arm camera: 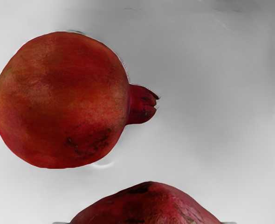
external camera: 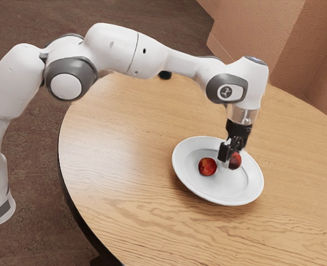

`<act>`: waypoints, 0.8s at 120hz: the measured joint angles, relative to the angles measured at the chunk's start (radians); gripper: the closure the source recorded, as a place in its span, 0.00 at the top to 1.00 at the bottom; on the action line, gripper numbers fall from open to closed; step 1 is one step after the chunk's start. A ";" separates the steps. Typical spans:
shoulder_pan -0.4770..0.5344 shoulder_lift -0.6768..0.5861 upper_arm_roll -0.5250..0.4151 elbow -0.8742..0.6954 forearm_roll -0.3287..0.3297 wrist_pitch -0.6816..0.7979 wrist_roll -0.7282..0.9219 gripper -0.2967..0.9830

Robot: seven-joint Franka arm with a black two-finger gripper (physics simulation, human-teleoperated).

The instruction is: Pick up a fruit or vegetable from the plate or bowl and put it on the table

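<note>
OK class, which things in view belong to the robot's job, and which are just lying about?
In the job:
Red pomegranate at the black metal tool
Round white plate
Light-brown wooden table

Just lying about:
Second red pomegranate, on the plate
Small black object by the table's edge

An indoor room of uncertain kind is indicated by textured tan walls at the exterior view's far right, mottled brown flooring and a rounded wooden desk.
</note>
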 joint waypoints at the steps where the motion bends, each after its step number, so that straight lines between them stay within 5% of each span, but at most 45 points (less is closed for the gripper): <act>1: 0.000 -0.006 0.006 -0.002 0.000 0.000 0.000 0.51; 20: 0.056 -0.111 0.151 -0.046 0.000 -0.020 0.011 0.51; 54: 0.265 -0.123 0.172 -0.053 -0.039 -0.037 0.047 0.51; 72: 0.272 -0.138 0.191 -0.061 -0.044 -0.039 0.080 0.67; 96: 0.176 -0.281 0.192 -0.156 0.014 -0.061 0.109 0.74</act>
